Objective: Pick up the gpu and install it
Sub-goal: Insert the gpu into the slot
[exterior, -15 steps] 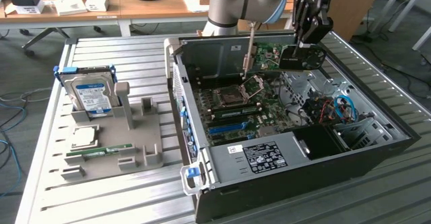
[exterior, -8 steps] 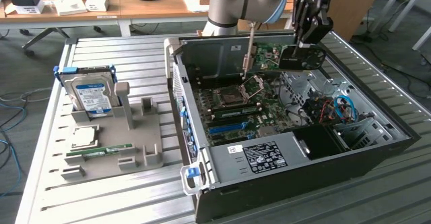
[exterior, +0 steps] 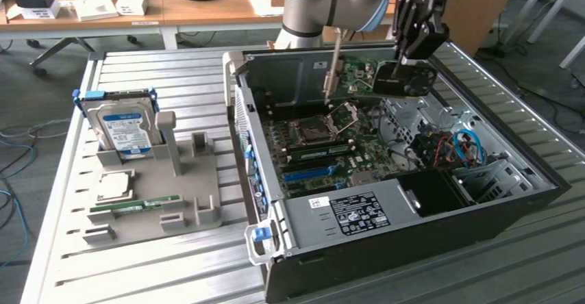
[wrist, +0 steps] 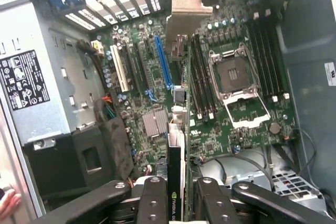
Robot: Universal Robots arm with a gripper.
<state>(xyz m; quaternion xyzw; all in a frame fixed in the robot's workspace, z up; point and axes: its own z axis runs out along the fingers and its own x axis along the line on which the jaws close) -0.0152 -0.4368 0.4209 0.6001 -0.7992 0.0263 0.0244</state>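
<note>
We see the hand (wrist: 178, 195) clamped on the thin dark brownish-grey gpu card (wrist: 177, 145), held edge-on above the green motherboard (wrist: 212, 140), its long axis roughly parallel to the long blue slot (wrist: 163, 61), which lies just beside it, away from the silver processor socket (wrist: 233, 74).

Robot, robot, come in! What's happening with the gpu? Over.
Jaws shut on gpu, card edge-on. Hanging over open computer case, not seated. Long blue slot bare.

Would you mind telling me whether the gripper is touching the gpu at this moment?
Touching. The wrist view shows the gripper with its fingers pressed against both faces of the gpu, which is seen edge-on between them.
</note>
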